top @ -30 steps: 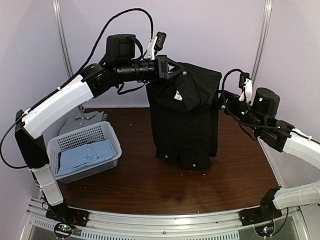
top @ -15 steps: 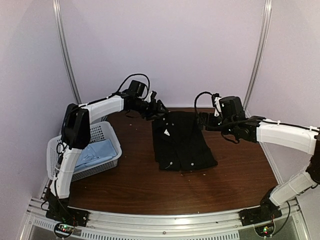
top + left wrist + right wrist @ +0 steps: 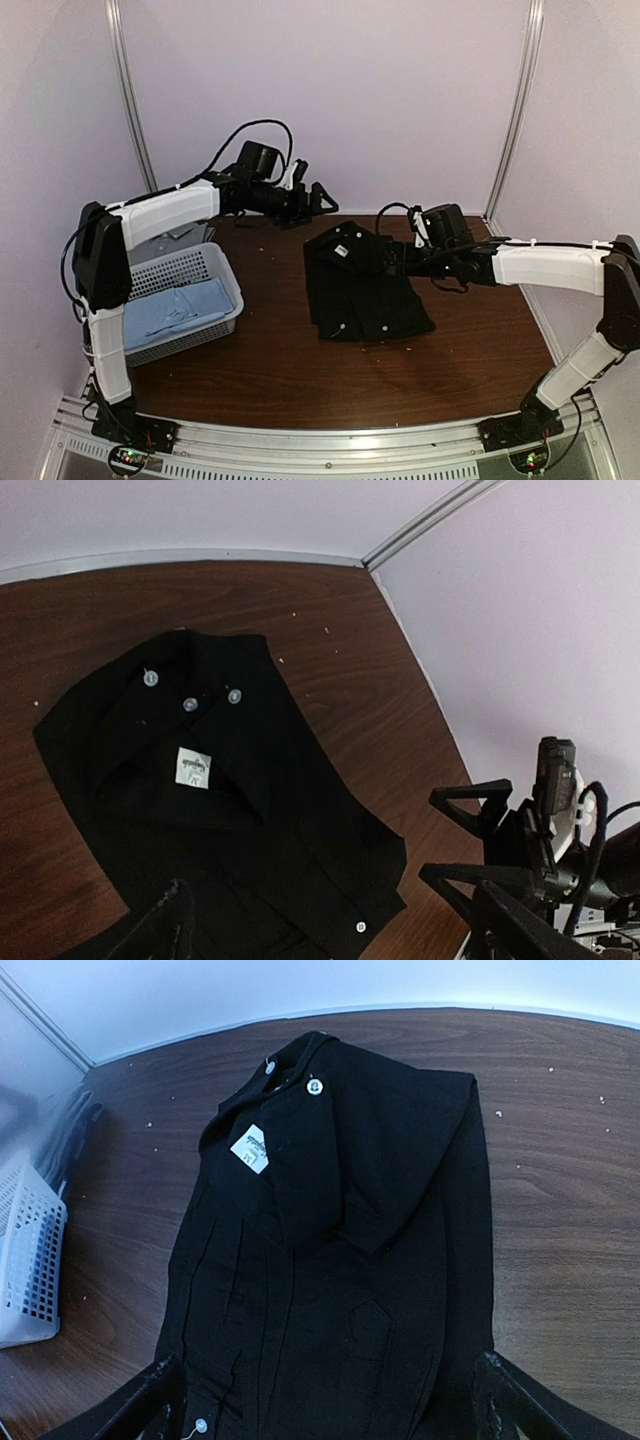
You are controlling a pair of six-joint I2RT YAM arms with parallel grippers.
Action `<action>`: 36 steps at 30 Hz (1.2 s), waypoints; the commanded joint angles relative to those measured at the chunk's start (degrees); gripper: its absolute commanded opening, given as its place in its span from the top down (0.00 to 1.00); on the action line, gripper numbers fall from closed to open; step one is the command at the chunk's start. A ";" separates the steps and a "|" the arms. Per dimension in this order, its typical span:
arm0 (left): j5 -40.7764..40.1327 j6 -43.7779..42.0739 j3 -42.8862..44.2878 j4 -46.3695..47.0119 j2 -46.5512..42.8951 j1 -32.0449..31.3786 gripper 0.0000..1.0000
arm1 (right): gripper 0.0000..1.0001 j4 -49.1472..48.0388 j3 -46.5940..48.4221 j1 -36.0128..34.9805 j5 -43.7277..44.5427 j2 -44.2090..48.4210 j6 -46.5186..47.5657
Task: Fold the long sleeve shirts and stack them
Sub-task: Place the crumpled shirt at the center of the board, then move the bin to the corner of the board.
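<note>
A black long sleeve shirt point(image 3: 365, 285) lies folded on the wooden table, collar and white label point(image 3: 191, 766) at the far end. My left gripper point(image 3: 318, 200) hovers open behind the shirt's far left corner, holding nothing; in its wrist view the gripper point(image 3: 335, 895) looks down on the shirt point(image 3: 220, 800). My right gripper point(image 3: 392, 258) is open and low at the shirt's right edge, its fingers spread over the cloth point(image 3: 340, 1260). A light blue shirt point(image 3: 175, 310) lies in the basket. A greyish garment point(image 3: 188, 234) shows behind the basket.
A white lattice basket point(image 3: 215, 262) stands at the left of the table, its corner also in the right wrist view point(image 3: 25, 1250). Purple walls with metal posts point(image 3: 130, 100) close in the back and sides. My right gripper point(image 3: 435, 835) shows in the left wrist view.
The black shirt went from hanging in the air to lying on the table. My left gripper opened and let it go, then drew back to the left. My right arm swung in low.
</note>
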State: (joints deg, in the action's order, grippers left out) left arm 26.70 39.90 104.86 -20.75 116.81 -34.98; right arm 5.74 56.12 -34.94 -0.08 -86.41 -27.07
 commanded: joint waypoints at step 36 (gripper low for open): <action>-37.83 14.06 -53.87 1.04 -27.60 -0.70 0.16 | 0.00 -0.53 0.98 -2.60 -5.10 -12.32 0.78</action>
State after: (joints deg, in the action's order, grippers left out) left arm -5.76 51.24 54.28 -16.80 94.04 -37.91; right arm 5.74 56.14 -36.91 -5.19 -97.60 -26.74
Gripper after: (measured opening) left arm 0.837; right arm 0.997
